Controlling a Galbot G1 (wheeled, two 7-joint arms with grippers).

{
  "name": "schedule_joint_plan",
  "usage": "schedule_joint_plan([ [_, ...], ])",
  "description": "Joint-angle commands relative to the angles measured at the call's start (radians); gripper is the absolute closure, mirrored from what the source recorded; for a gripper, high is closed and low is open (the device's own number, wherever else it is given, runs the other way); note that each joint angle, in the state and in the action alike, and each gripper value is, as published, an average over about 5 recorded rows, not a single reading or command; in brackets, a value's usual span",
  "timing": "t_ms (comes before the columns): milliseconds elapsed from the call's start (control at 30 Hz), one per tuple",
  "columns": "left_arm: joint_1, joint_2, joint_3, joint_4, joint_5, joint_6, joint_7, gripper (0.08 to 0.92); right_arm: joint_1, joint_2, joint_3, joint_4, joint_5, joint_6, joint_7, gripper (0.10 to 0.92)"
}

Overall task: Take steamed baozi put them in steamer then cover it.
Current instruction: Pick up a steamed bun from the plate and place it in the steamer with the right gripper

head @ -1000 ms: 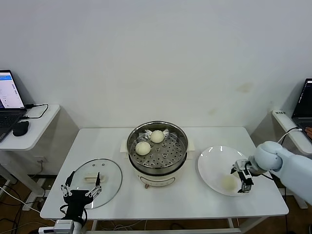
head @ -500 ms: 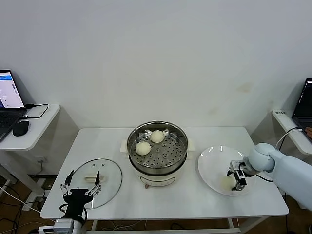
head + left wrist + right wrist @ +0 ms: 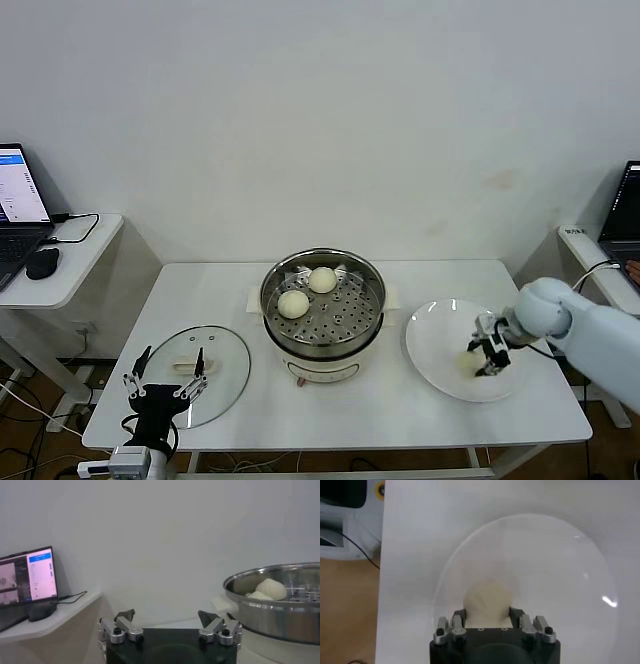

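Right claw (image 3: 489, 614) pinches a round cream-white dough bun (image 3: 489, 600) on the flat white plate (image 3: 560, 565); soft dough, so hold its sides lightly.

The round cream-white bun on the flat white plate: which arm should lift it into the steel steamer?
The right. Its end effector already straddles that round cream-white bun on the flat white plate; the left end effector sits by the clear glass lid.

Two cream baozi (image 3: 307, 292) sat in the open steel steamer (image 3: 323, 310), left of the right gripper (image 3: 489, 356). A third baozi (image 3: 489, 602) lay between its fingers. The glass cover (image 3: 199, 374) lay flat just ahead of the left gripper (image 3: 167, 387).
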Motion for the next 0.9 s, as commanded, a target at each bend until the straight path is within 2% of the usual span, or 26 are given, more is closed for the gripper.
schedule_joint_plan([
  [33,0.001,0.002,0.001,-0.003,-0.001,-0.001,0.0,0.177,0.265,-0.018,-0.064,0.011,0.118,-0.009,-0.019,0.474],
  [367,-0.002,0.003,0.001,-0.012,0.0,-0.001,0.001,0.177,0.614,0.136,-0.249,0.007,0.277,0.02,-0.016,0.474],
  [633,-0.002,-0.005,-0.011,-0.008,-0.001,-0.003,0.0,0.177,0.693,0.33,-0.406,0.041,0.365,0.111,0.035,0.474],
  [900,-0.008,-0.01,-0.028,-0.008,-0.004,-0.004,-0.003,0.177,0.619,0.491,-0.507,0.016,0.298,0.273,0.103,0.474],
])
